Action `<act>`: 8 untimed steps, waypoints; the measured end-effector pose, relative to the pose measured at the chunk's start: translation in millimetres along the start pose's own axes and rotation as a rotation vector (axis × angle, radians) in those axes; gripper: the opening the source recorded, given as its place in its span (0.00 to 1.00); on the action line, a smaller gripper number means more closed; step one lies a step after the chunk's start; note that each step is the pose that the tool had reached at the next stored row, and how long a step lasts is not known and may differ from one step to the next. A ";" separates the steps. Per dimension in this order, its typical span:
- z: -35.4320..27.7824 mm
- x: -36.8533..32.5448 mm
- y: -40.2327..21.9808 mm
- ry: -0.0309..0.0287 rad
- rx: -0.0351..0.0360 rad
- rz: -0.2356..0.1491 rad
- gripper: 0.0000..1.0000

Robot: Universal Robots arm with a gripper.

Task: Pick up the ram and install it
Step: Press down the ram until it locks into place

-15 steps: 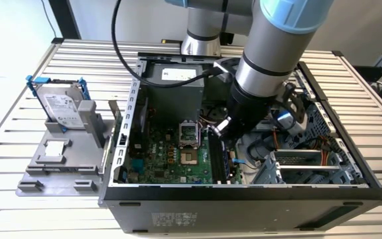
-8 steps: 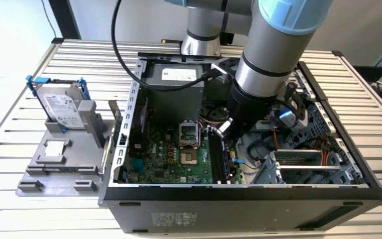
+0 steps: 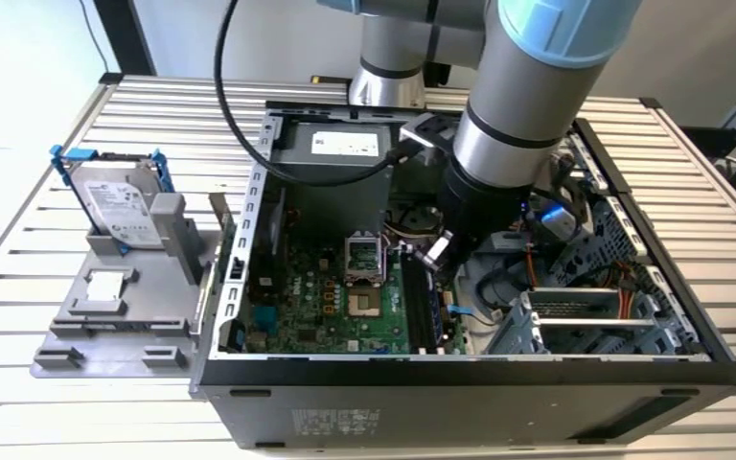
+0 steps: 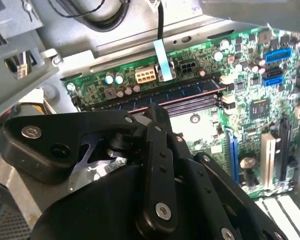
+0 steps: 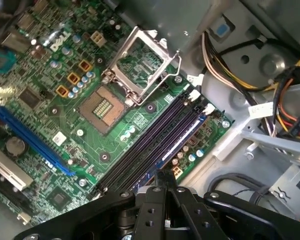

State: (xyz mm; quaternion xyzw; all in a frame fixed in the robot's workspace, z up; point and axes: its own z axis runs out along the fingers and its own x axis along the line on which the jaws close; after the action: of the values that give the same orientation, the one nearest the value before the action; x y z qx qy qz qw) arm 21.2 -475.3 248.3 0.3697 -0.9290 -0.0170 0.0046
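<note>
Ram [image 5: 176, 146] sits in outermost motherboard [image 5: 50, 90] slot, gripper [image 5: 166, 181] directly above, jaws clenched together, holding nothing. Light, stiff, fragile imo; handle by long top edge, not chips.

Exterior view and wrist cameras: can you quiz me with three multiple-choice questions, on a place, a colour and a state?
1. Where is the silver hard drive in its blue-edged bracket? A inside the computer B on the grey tray at the exterior view's left C on the floor
2. What colour is the long expansion slot on the green motherboard? A blue B red C yellow
3. The metal frame over the processor socket is: A shut flat B raised open C removed
B: it stands on the tray. A: blue in the first wrist view. B: it tilts up, socket exposed.
</note>
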 end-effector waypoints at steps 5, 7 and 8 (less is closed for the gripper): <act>1.5 0.0 -0.1 0.0019 -0.0017 -0.090 0.00; 2.0 0.0 -0.1 0.0021 -0.0030 -0.127 0.00; 2.2 0.0 0.0 0.0021 -0.0035 -0.144 0.00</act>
State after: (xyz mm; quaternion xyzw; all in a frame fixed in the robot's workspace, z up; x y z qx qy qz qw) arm 21.2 -475.2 246.1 0.4354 -0.9000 -0.0185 0.0050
